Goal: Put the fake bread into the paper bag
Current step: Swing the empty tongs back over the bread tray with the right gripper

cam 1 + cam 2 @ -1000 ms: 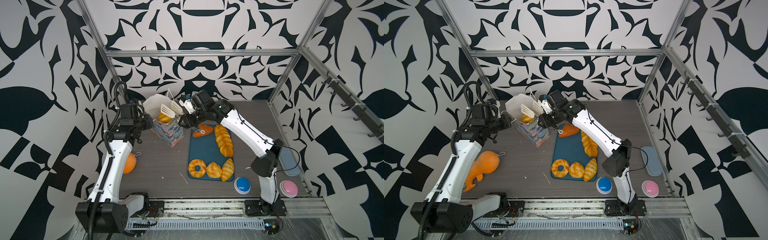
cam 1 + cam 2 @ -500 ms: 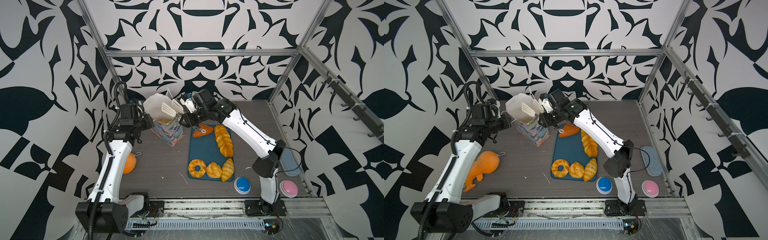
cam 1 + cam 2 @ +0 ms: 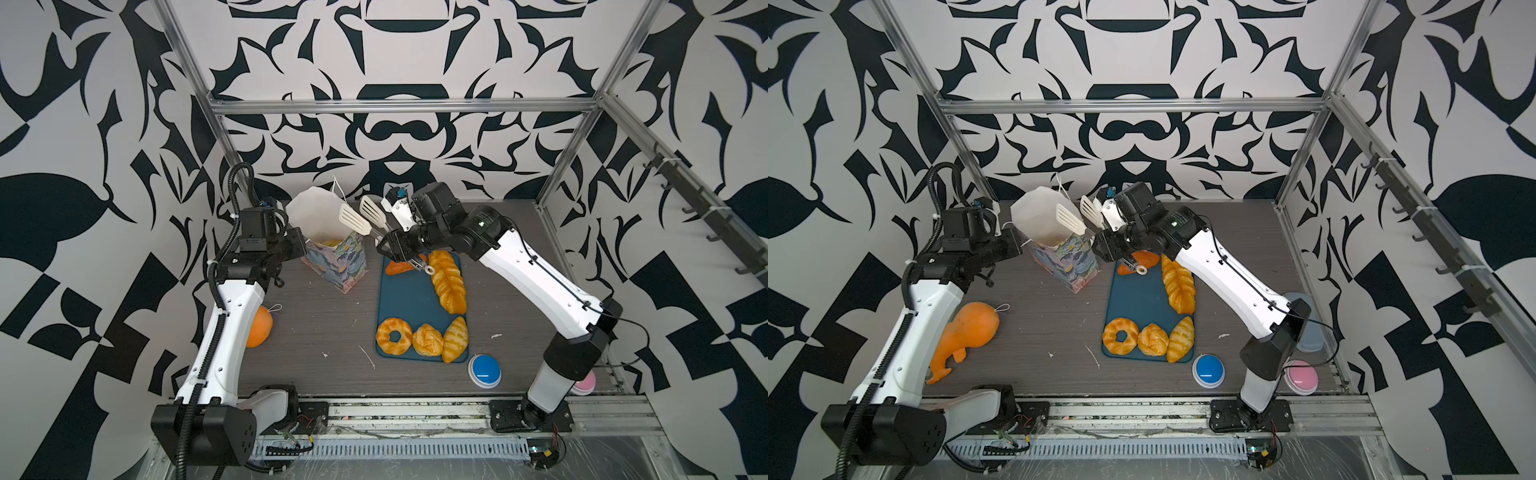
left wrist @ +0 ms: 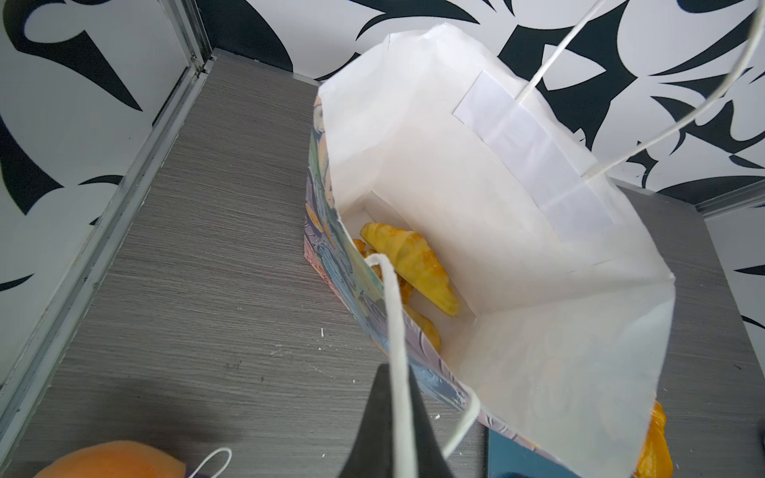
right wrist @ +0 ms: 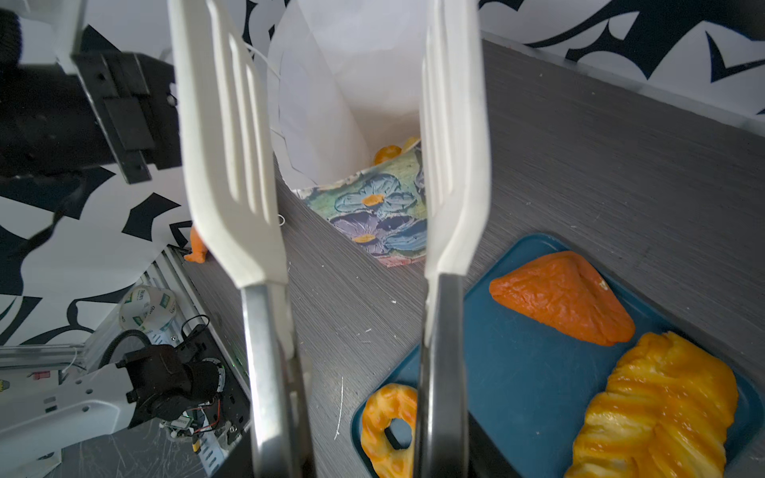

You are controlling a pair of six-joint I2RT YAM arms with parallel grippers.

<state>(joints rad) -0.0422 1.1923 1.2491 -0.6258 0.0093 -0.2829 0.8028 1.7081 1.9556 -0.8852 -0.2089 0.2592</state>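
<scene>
- Left fingers (image 4: 372,418) pinch shut the leafy-print paper bag's (image 3: 336,266) thin white string handle (image 4: 395,314).
- Right fingers (image 3: 395,246) grip white slotted tongs (image 3: 352,218), blades apart at its open rim.
- Glossy golden fake bread (image 3: 448,282): some inside, five on blue tray (image 3: 405,299).

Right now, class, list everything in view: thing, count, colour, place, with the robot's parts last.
flat plastic tray: one, dark blue, centre.
printed paper bag: one, pastel floral, white inside, left of tray.
glossy toy pastries in bag: at least two, golden, on its floor.
toy pastries on tray: five, dark orange triangle, golden braided loaf, ring, bun, croissant.
soft toy with string loop: one, orange, beside left arm.
round push buttons: two, blue and pink, front right.
slotted tongs: one pair, white heads, steel handles, beside bag's mouth, empty.
left gripper: one, black, shut on bag's string handle.
right gripper: one, black, part open, holding tongs.
</scene>
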